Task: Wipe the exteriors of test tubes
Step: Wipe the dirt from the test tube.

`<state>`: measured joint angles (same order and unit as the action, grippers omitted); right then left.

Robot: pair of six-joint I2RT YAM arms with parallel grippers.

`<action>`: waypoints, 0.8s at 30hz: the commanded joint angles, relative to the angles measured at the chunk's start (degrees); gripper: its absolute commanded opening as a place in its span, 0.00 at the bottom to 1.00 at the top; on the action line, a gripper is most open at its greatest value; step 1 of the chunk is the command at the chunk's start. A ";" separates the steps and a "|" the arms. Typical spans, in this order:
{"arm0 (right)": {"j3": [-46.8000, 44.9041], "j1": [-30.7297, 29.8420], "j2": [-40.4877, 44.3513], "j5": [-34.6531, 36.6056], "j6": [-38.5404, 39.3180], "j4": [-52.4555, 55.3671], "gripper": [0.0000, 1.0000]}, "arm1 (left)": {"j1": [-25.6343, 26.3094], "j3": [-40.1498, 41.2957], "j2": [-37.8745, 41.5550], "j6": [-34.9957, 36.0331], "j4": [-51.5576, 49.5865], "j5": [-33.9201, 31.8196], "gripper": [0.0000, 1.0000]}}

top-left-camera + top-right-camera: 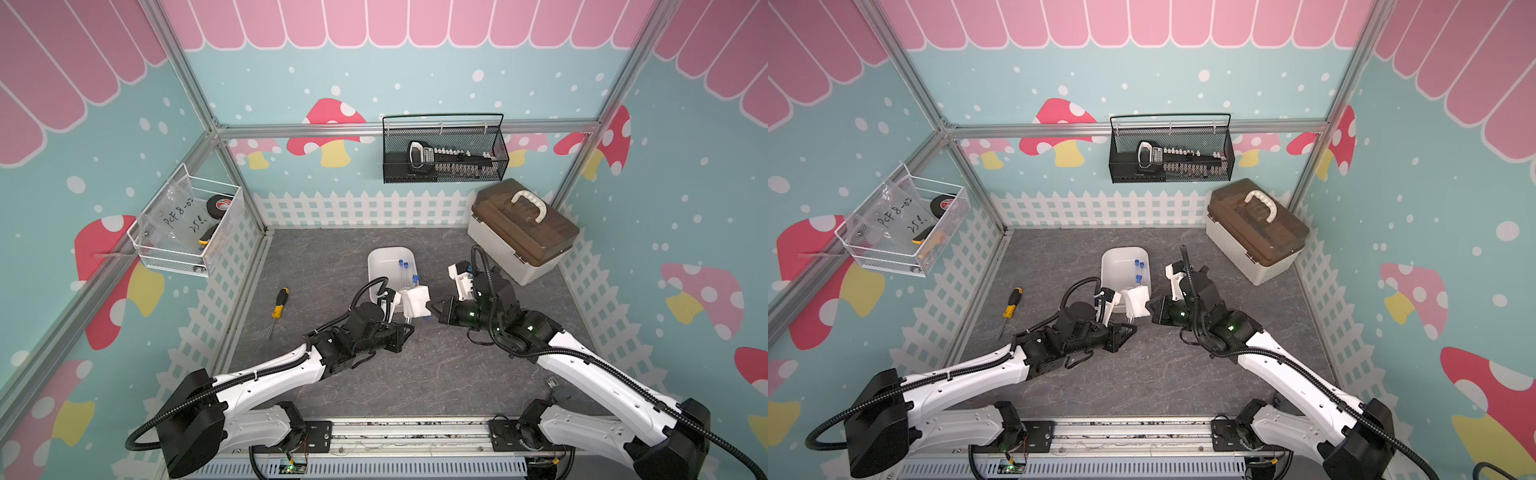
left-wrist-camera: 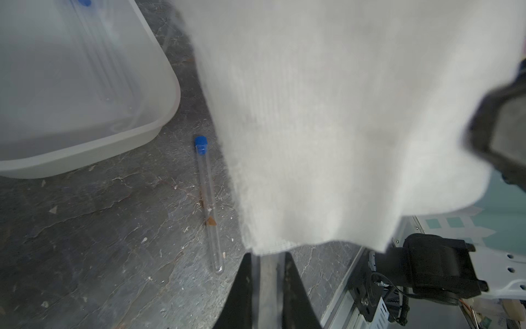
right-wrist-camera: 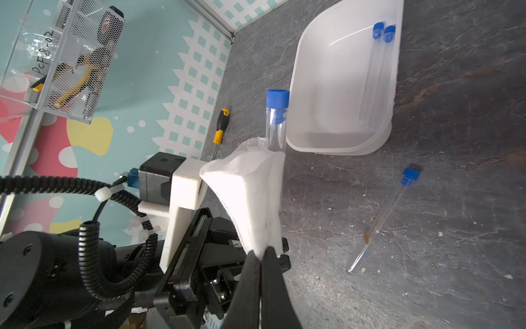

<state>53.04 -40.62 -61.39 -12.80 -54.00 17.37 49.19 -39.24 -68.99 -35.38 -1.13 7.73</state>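
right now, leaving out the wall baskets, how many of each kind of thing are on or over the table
clear blue-capped test tubes: 4
white plastic tub: 1
white gauze cloth: 1
yellow-and-black screwdriver: 1
brown-lidded white toolbox: 1
total: 8

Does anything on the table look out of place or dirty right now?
One test tube lies loose on the tabletop, outside the white tray holding two others, and shows brownish smudges near its rounded end. A screwdriver also lies on the tabletop, apart.

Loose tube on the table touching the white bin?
Apart. Left wrist view: bare table shows between the loose tube and the white bin. Right wrist view shows the same gap.
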 commanded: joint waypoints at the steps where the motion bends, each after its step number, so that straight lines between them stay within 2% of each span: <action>1: -1.67 -0.33 -0.93 0.61 0.48 1.11 0.00 | -0.23 0.66 1.14 -0.22 -0.43 -0.68 0.14; 5: -2.64 -0.34 -3.26 -0.72 0.29 -1.08 0.00 | -0.22 0.57 1.66 -0.22 -0.30 -0.71 0.14; 10: -3.55 -0.34 -4.49 1.38 0.30 -1.55 0.00 | -0.23 0.53 2.53 -0.56 -0.28 -0.49 0.14; 20: -3.29 -0.42 -4.96 -1.41 -0.58 -8.60 0.23 | -0.23 1.28 2.73 -1.45 0.55 -0.24 0.14; 24: -3.40 -0.68 -5.82 -3.16 -0.82 -10.70 0.28 | -0.23 1.17 2.46 -1.54 0.86 0.00 0.14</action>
<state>49.89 -40.64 -66.32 -14.26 -54.46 9.80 49.19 -38.81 -67.13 -35.86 -1.02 7.70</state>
